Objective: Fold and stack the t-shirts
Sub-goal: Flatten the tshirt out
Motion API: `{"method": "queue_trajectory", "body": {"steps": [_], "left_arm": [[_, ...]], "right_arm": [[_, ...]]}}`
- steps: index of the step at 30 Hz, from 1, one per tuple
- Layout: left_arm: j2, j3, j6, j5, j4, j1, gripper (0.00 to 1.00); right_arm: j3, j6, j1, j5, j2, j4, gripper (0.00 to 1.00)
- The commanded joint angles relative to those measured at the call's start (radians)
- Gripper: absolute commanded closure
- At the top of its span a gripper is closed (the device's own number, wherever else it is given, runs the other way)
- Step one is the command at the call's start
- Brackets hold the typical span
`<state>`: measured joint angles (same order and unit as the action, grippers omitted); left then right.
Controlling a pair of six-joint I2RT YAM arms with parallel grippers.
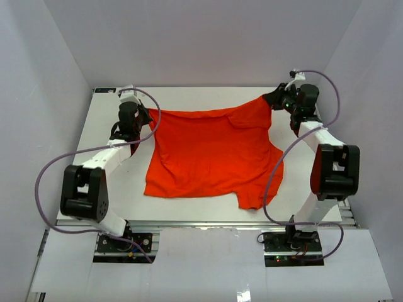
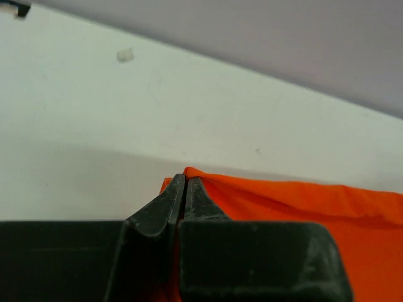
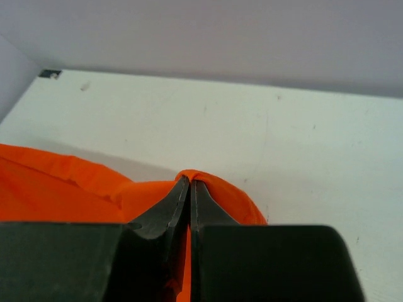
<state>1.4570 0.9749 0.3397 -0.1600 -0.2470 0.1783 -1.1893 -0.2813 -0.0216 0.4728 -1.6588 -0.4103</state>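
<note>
- Top external: shirt (image 1: 214,151) lies open on desk (image 1: 189,97), far edge stretched.
- Far corners pinched, one each, by left gripper (image 2: 184,184) and right gripper (image 3: 190,182).
- Judged step: first fold; next, carry both corners evenly to the near hem.

A white surface (image 1: 208,217) sits boxed in by plain pale-lilac walls (image 1: 208,38) — left, right and far — under soft, even light.

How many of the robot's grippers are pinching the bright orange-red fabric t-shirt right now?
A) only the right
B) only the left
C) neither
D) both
D: the wrist views show the left gripper and the right gripper each shut on an edge of the bright orange-red fabric t-shirt.
</note>
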Motion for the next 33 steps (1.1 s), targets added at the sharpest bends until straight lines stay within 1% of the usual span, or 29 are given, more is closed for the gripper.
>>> {"method": "queue_trajectory", "body": {"steps": [1, 2, 5, 6, 8, 9, 11, 13, 17, 24, 32, 33], "left_arm": [[0.092, 0.007, 0.048, -0.007, -0.181, -0.036, 0.92], [0.162, 0.018, 0.051, -0.009, -0.190, -0.048, 0.92], [0.277, 0.071, 0.064, 0.002, -0.219, -0.078, 0.92], [0.304, 0.086, 0.065, 0.005, -0.224, -0.088, 0.92], [0.350, 0.136, 0.073, 0.014, -0.233, -0.111, 0.93], [0.394, 0.152, 0.073, 0.028, -0.236, -0.117, 0.92], [0.434, 0.205, 0.071, 0.037, -0.238, -0.131, 0.92], [0.483, 0.234, 0.070, 0.048, -0.238, -0.138, 0.92], [0.539, 0.289, 0.068, 0.069, -0.241, -0.166, 0.92], [0.621, 0.373, 0.041, 0.125, -0.239, -0.177, 0.93], [0.649, 0.398, 0.025, 0.157, -0.241, -0.177, 0.92], [0.648, 0.398, 0.025, 0.158, -0.241, -0.192, 0.93]], "right_arm": [[-0.068, 0.067, 0.017, -0.056, -0.134, -0.134, 0.94], [-0.094, 0.068, 0.017, -0.056, -0.172, -0.133, 0.94], [-0.212, 0.065, 0.018, -0.062, -0.353, -0.110, 0.94], [-0.271, 0.064, 0.018, -0.062, -0.383, -0.105, 0.94], [-0.331, 0.062, 0.018, -0.068, -0.467, -0.096, 0.94], [-0.393, 0.054, 0.020, -0.068, -0.492, -0.078, 0.94], [-0.449, 0.048, 0.018, -0.068, -0.554, -0.065, 0.94], [-0.507, 0.034, 0.018, -0.075, -0.582, -0.062, 0.94], [-0.581, 0.021, 0.018, -0.085, -0.642, -0.059, 0.94], [-0.629, 0.004, 0.017, -0.065, -0.688, -0.071, 0.94], [-0.586, -0.024, 0.006, -0.005, -0.685, -0.140, 0.94], [-0.581, -0.027, 0.002, 0.001, -0.685, -0.146, 0.94]]}}
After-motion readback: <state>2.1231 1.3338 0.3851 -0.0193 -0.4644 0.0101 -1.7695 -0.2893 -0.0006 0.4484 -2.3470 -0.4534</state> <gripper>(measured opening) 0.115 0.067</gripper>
